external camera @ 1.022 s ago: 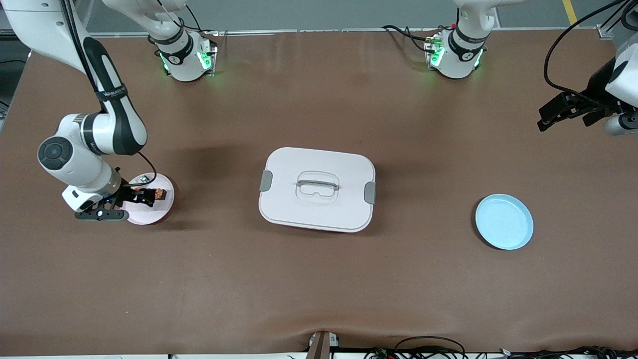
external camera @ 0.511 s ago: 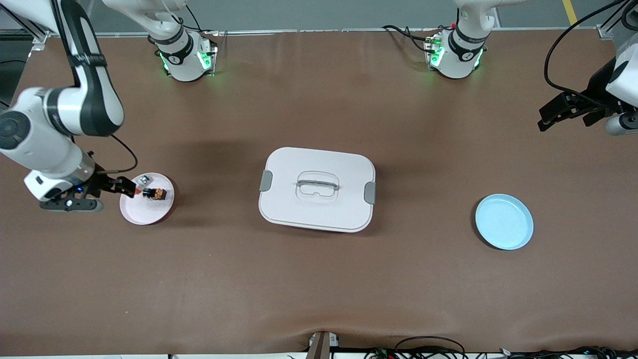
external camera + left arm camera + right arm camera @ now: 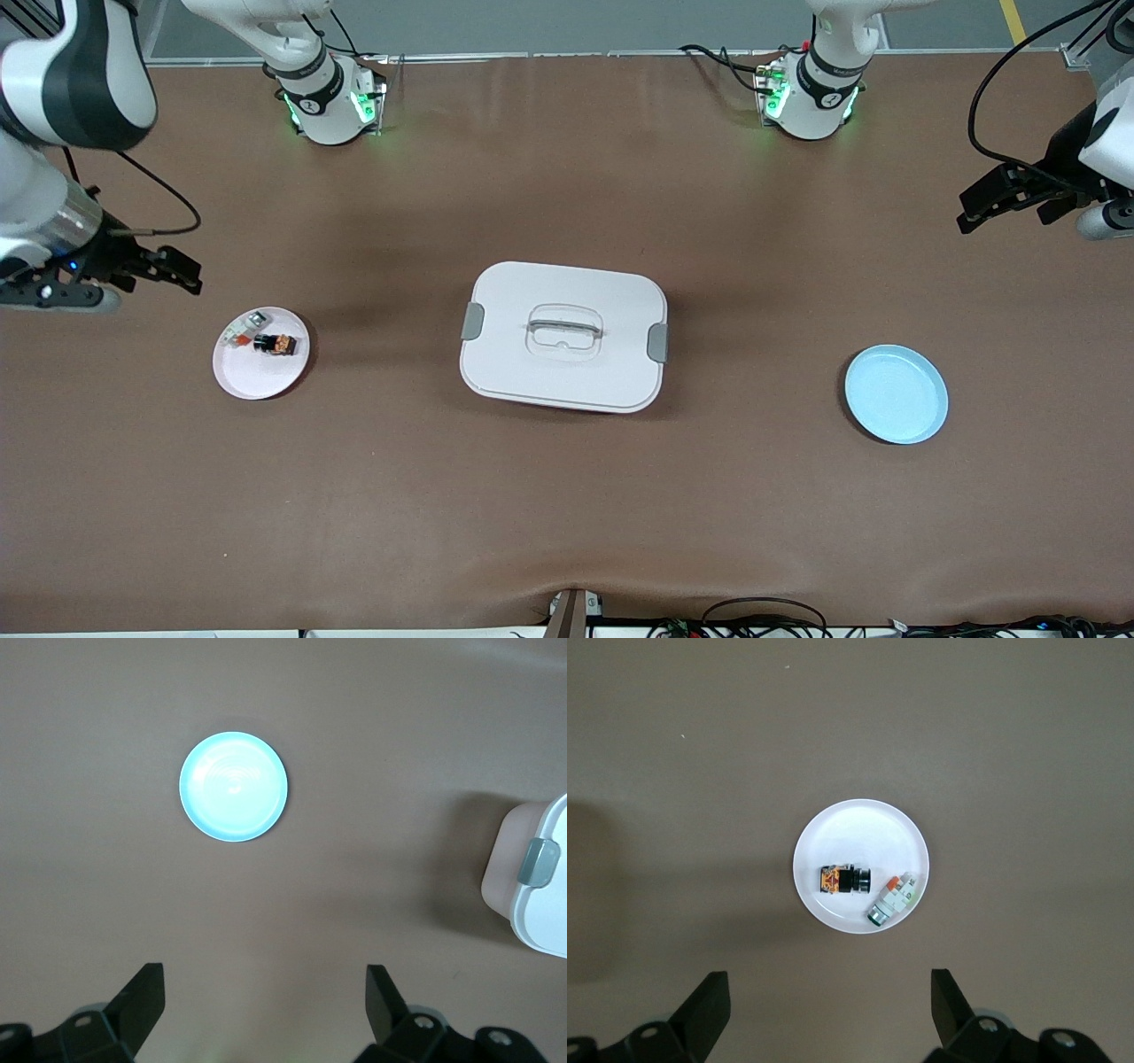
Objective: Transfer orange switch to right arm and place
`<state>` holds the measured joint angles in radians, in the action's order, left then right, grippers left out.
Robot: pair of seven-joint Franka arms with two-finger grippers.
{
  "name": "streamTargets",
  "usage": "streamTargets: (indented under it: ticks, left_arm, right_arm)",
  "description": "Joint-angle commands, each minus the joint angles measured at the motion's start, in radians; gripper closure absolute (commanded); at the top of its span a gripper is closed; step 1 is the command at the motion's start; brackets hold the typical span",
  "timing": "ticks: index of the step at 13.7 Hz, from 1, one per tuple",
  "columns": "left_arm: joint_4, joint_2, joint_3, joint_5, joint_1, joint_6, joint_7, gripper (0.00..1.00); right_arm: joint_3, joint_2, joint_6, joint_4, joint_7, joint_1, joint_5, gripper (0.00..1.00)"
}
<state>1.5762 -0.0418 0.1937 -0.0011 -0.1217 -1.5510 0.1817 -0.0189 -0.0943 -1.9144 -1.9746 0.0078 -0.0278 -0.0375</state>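
The orange switch (image 3: 274, 343) (image 3: 842, 879) lies on a small white plate (image 3: 266, 377) (image 3: 833, 828) toward the right arm's end of the bench (image 3: 567, 496). It is a tiny black block with bright orange marks at one end. Just beside it on the same plate lies a white-grey piece (image 3: 237, 332) (image 3: 892, 898) with a red-orange part; whether the two touch I cannot tell.

The right pincer (image 3: 173, 268) (image 3: 828, 1014) hangs in the air with its two black fingers spread wide and nothing between them. In the front view it is over bare bench, apart from the plate and toward the robots' bases from it. In the right wrist view the plate with the switch shows in the gap between the fingers, further down on the bench.

The left pincer (image 3: 997, 199) (image 3: 264, 1014) waits at the left arm's end of the bench, also spread wide and holding nothing. Its wrist view shows a round light blue plate (image 3: 896, 394) (image 3: 234, 787) with a low rim.

In the middle of the bench stands a white box (image 3: 563, 335) (image 3: 532, 881) with rounded corners, a flat lid, grey clips at two ends and a clear handle on top. The bench cover is brown and matte, with soft creases.
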Motion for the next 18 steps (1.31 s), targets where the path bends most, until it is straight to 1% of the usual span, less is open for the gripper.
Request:
streamTargets:
  ticks: [1,3,8,10,14,15,18]
  left_arm:
    - [-0.002,-0.006,0.007,-0.008,-0.012,-0.004,0.001,0.0]
    - [-0.002,-0.003,0.007,-0.011,-0.012,-0.004,0.002,0.0]
    - [-0.004,-0.01,0.006,-0.016,-0.012,0.003,-0.017,0.0]
    - [-0.004,-0.015,0.007,-0.016,-0.012,0.012,-0.021,0.0]
    - [-0.004,-0.018,0.007,-0.014,-0.01,0.035,-0.102,0.0]
    - [-0.004,-0.018,0.009,-0.014,-0.01,0.038,-0.105,0.0]
    - [-0.005,-0.02,0.009,-0.014,-0.009,0.055,-0.106,0.0]
  right_arm:
    - [0.005,-0.054,0.066,0.023,0.0,-0.003,0.019,0.0]
    - [0.005,-0.051,0.142,0.094,0.001,-0.003,0.019,0.0]
    - [0.005,-0.045,0.233,0.215,0.009,0.002,0.022,0.0]
    - [0.005,-0.041,0.248,0.266,0.006,0.003,0.022,0.0]
    - [0.004,-0.038,0.252,0.295,0.004,0.003,0.022,0.0]
    - [0.004,-0.032,0.253,0.312,0.006,0.005,0.022,0.0]
    - [0.002,-0.028,0.262,0.316,0.001,0.003,0.021,0.0]
